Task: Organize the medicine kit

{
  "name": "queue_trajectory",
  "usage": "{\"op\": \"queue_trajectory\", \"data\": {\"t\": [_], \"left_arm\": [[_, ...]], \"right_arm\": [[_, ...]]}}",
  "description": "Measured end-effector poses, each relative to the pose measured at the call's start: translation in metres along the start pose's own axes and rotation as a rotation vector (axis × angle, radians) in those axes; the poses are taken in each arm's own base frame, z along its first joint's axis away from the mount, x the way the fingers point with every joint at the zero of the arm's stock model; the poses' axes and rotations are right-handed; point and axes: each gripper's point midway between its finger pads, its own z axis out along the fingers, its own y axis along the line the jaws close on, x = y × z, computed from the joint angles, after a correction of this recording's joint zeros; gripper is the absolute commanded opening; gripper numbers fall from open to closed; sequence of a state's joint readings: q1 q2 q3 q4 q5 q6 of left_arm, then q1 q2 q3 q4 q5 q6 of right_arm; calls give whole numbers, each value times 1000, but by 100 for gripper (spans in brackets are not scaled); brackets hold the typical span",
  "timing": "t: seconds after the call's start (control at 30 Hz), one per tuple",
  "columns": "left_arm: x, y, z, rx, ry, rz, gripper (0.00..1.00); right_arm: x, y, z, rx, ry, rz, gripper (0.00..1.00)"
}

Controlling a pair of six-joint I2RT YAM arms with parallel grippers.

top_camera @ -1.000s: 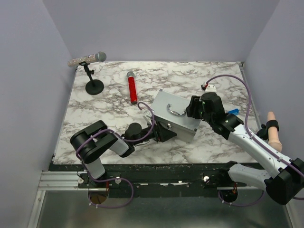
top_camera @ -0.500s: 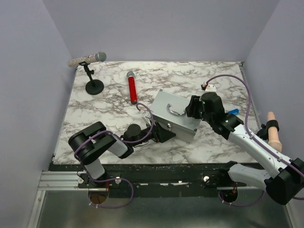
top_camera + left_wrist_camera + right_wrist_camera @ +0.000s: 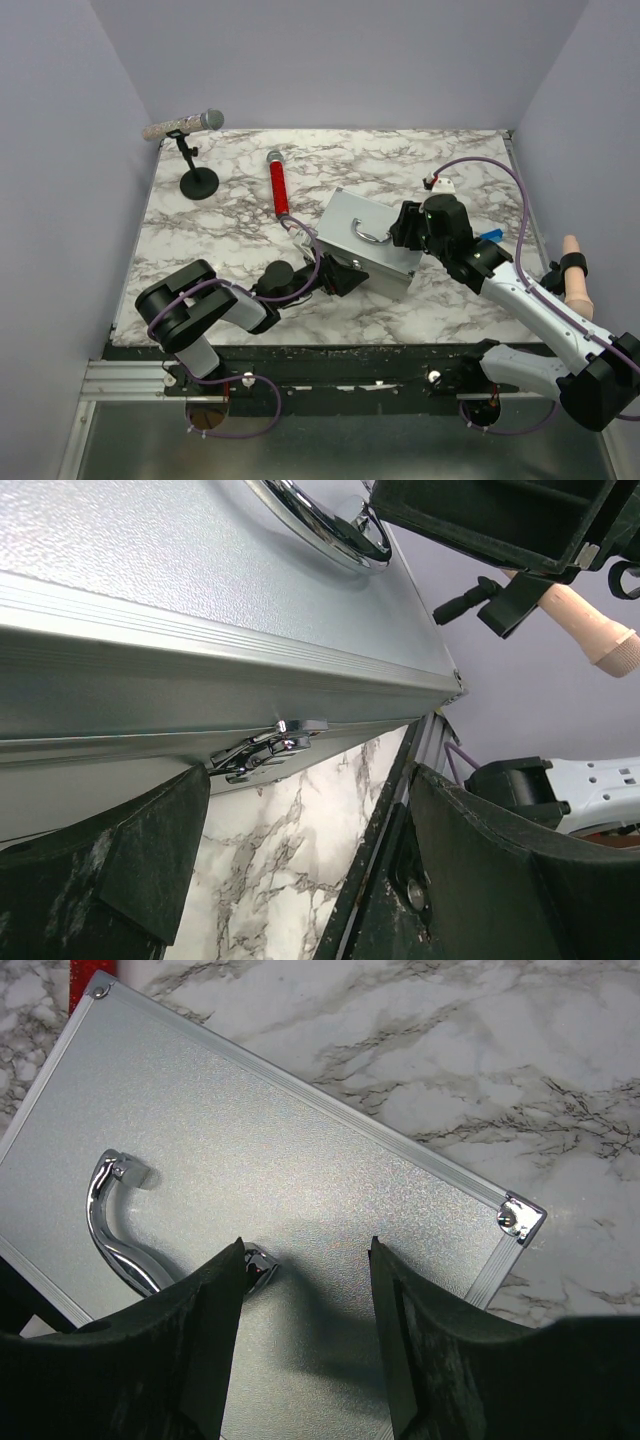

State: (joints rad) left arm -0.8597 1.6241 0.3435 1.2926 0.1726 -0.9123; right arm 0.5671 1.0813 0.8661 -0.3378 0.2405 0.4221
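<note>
The medicine kit (image 3: 372, 243) is a grey metal box with its lid down and a curved silver handle (image 3: 371, 236), lying at an angle mid-table. My left gripper (image 3: 342, 274) is open and above the table against the box's near side. In the left wrist view its fingers (image 3: 120, 865) stand either side of the silver latch (image 3: 268, 748) without touching it. My right gripper (image 3: 405, 228) is open and empty over the right end of the lid (image 3: 300, 1150). Its fingertips (image 3: 228, 1280) are just right of the handle (image 3: 112, 1222).
A red microphone (image 3: 278, 186) lies left of the box. A grey microphone (image 3: 188, 124) on a black stand (image 3: 199, 183) is at the far left. A blue item (image 3: 489, 237) lies right of the box. A peach microphone is at the right edge.
The left arm's elbow has shifted a little down and left, while its gripper stays at the box's near side. The right arm and the box have not moved.
</note>
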Motion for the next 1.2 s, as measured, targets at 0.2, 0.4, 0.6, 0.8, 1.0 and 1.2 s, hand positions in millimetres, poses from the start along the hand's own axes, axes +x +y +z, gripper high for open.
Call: {"op": "queue_trajectory", "data": {"t": [0.2, 0.4, 0.6, 0.8, 1.0, 1.2], "left_arm": [[-1, 1, 0, -5, -7, 11, 89], [-1, 1, 0, -5, -7, 16, 89], [0, 3, 0, -9, -3, 24, 89], [2, 6, -1, -29, 6, 28, 89], [1, 7, -1, -42, 4, 29, 90], [1, 7, 0, -40, 3, 28, 90]], "right_arm": [[1, 0, 0, -2, 2, 0, 61], [1, 0, 0, -2, 2, 0, 61], [1, 0, 0, -2, 2, -1, 61], [1, 0, 0, -2, 2, -1, 61], [1, 0, 0, -2, 2, -1, 61], [1, 0, 0, -2, 2, -1, 61]]}}
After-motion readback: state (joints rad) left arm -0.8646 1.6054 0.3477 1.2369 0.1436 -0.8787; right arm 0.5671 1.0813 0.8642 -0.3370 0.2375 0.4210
